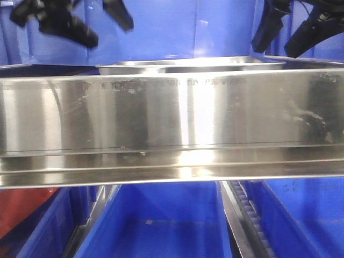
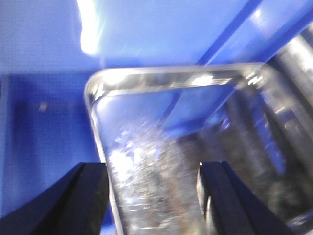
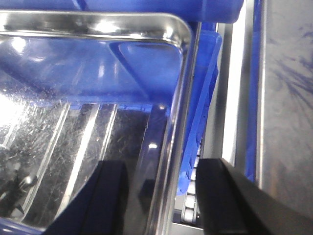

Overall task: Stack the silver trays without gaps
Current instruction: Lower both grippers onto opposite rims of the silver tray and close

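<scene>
A silver tray (image 1: 188,64) lies behind the shelf rail; only its shiny near rim shows in the front view. I cannot tell if another tray is nested in it. My left gripper (image 1: 107,29) hovers open above its left end. In the left wrist view the tray (image 2: 161,161) fills the centre, and its left rim runs between my open gripper's (image 2: 151,198) black fingers (image 2: 83,203). My right gripper (image 1: 282,45) hovers open above the right end. In the right wrist view the tray's (image 3: 73,122) right rim lies between the jaws of that gripper (image 3: 164,196).
A long broad brushed-steel shelf rail (image 1: 172,123) spans the front view and hides most of the tray. Blue plastic bins (image 1: 156,220) sit below it and behind the tray. A roller track (image 3: 193,196) and a grey steel upright (image 3: 288,122) stand right of the tray.
</scene>
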